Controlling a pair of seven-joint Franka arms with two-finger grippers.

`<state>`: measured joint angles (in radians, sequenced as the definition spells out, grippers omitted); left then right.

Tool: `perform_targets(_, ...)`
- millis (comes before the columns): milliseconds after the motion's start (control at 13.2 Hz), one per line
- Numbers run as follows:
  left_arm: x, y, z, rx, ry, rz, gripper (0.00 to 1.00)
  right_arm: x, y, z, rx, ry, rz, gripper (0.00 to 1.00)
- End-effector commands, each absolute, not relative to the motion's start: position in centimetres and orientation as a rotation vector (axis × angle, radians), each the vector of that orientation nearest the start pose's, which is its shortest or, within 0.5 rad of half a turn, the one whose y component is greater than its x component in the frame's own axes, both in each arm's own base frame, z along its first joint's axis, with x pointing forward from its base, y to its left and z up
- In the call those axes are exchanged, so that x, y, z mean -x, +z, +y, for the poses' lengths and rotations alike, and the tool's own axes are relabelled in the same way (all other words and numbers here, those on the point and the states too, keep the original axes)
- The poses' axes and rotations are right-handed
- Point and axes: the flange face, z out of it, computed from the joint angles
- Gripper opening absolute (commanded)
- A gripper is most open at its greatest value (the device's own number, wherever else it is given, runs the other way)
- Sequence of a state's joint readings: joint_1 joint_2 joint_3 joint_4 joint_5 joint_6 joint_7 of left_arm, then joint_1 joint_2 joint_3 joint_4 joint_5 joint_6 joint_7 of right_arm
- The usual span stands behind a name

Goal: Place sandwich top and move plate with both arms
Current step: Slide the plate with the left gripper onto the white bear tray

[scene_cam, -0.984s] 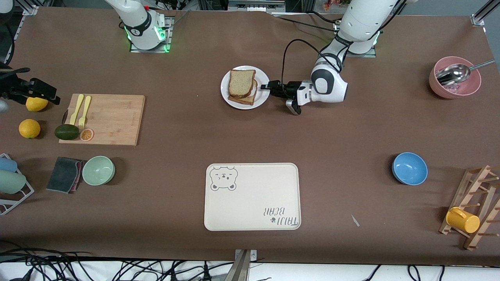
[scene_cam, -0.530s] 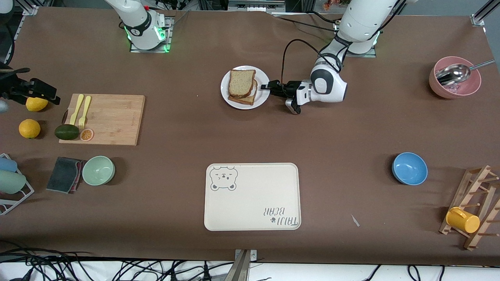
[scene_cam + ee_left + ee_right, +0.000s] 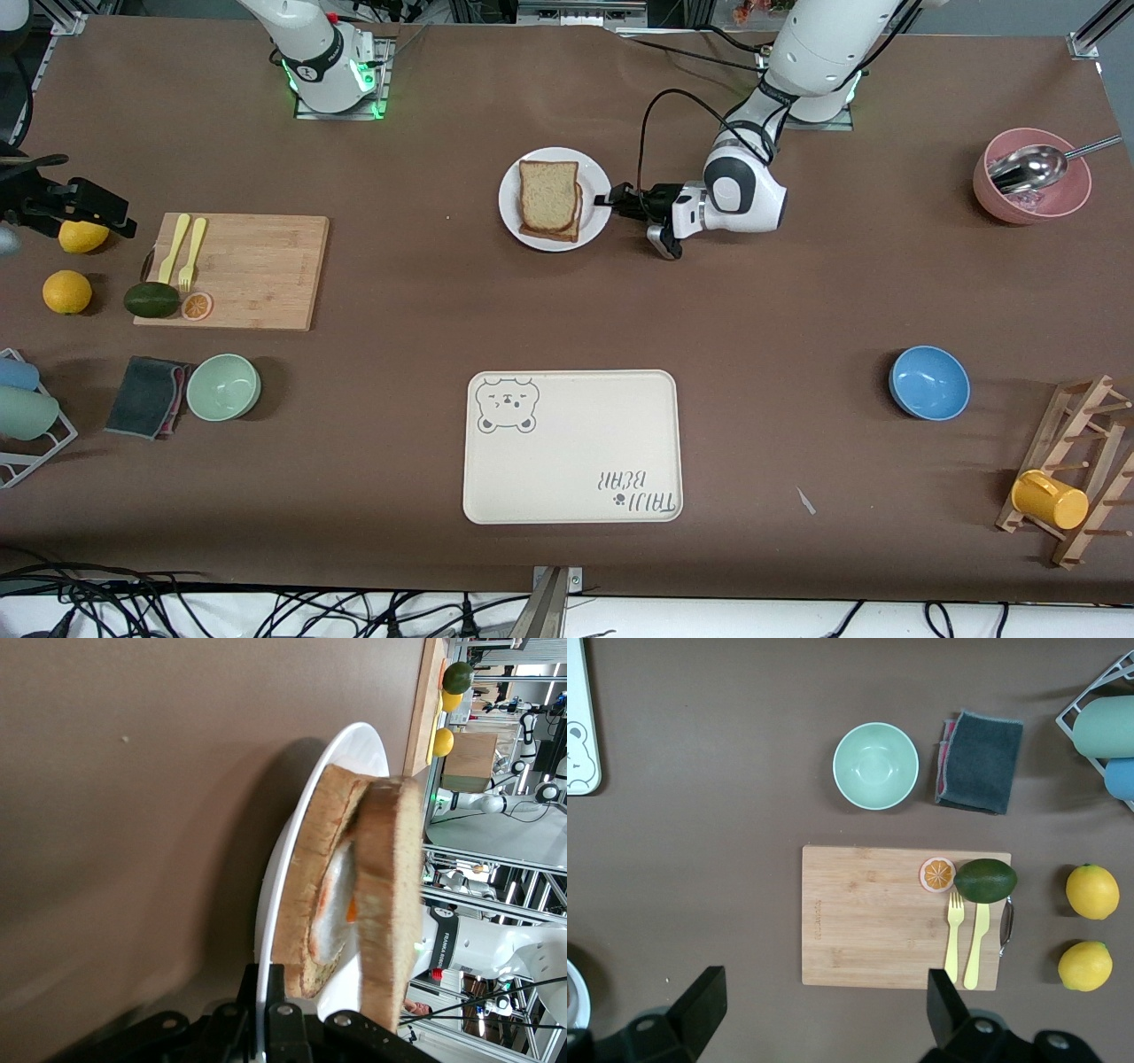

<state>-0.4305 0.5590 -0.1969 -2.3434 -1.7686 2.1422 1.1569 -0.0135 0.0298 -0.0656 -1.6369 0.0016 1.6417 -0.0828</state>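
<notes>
I had the left gripper point(image 3: 611, 198) clamped on the rim of the white plate point(image 3: 509, 208), at the edge toward the left arm's end of the table; the left wrist view showed the rim running between the closed jaws. The sandwich top point(image 3: 547, 196) lay on the egg-bearing slice point(image 3: 323, 921) in the middle of that plate, slightly offset, so I judged the placing step done and the plate move the step in hand. The right gripper point(image 3: 819, 1005) hung with its fingers wide apart and holding nothing, high over the bamboo cutting board point(image 3: 252, 270) near the right arm's end; that arm waited. For a clean carry I judged that the right gripper would need to take the plate's rim at the edge toward the right arm's end before any lift. A one-sided pinch would likely tip the plate and slide the loose top slice off. Both grips should hold level and travel together toward the bear tray point(image 3: 573, 447).
</notes>
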Motion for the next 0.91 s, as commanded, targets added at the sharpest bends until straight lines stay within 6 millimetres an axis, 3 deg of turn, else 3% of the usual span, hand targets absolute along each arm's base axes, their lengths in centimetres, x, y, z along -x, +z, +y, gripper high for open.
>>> perform_targets(0, -34.4, 9.1, -30.9, -1.974, -0.235, -0.086, 0.00, -56.5, 58.8, -4.7, 3.142, 0.046, 0.012, 1.00)
perform_targets(832, -40.1, 12.3, -28.9, -1.964, -0.120, -0.039, 0.00, -56.6, 58.6, -4.9, 3.147, 0.051, 0.016, 1.00)
